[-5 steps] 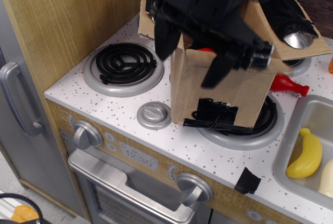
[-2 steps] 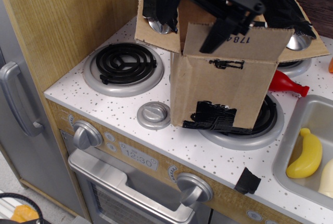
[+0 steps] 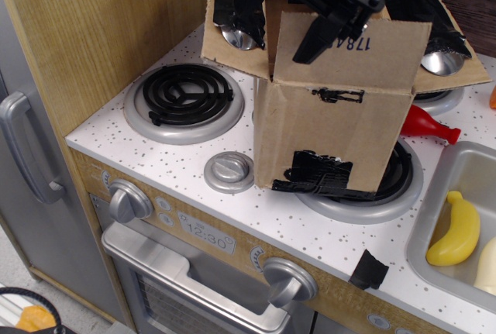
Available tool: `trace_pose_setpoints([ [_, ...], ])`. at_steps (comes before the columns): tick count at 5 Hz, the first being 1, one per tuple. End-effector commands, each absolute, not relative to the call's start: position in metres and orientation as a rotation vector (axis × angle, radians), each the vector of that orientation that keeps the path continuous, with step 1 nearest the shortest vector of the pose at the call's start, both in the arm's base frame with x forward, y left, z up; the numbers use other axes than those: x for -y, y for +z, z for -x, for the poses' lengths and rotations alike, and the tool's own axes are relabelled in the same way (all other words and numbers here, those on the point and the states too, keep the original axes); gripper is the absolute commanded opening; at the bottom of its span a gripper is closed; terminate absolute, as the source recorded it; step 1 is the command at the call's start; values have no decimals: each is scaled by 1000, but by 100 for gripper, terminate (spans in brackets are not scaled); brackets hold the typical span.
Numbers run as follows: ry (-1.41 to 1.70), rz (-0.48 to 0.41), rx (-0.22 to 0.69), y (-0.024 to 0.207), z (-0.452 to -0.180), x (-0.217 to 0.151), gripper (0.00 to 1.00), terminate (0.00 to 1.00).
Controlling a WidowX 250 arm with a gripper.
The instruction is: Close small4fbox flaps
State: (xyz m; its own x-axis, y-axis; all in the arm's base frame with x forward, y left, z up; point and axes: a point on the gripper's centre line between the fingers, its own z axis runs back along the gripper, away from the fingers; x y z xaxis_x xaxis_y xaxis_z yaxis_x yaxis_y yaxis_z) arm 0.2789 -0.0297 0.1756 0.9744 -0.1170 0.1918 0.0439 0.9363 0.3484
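At the far left is a grey door handle (image 3: 27, 148), then a black coil burner (image 3: 184, 94) on the speckled stove top (image 3: 155, 156), with a round silver knob (image 3: 229, 171) just beside the box. The small4fbox (image 3: 329, 136) stands upright on the front right burner, black tape ragged along its lower front. Its flaps (image 3: 353, 55) are all up: the left one leans outward with black tape and a silver disc, the front one printed "178A" stands nearly upright, the right one splays out with tape and a disc. My gripper (image 3: 325, 8) hangs over the box mouth, one finger (image 3: 322, 32) lying against the front flap; my fingers are spread wide. Right of the box lies a red bottle (image 3: 428, 125), then a yellow banana (image 3: 457, 232) in the sink (image 3: 446, 187).
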Motion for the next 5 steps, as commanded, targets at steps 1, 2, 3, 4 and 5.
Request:
trace_pose_setpoints([
  [1, -104, -316, 274, 168, -293, 20, 100, 0],
  [2, -109, -303, 298, 157, -297, 18, 100, 0],
  [3, -107, -297, 322, 147, -299, 20, 100, 0],
  [4, -113, -288, 319, 141, -301, 21, 100, 0],
  [5, -114, -290, 345, 138, -298, 23, 100, 100],
])
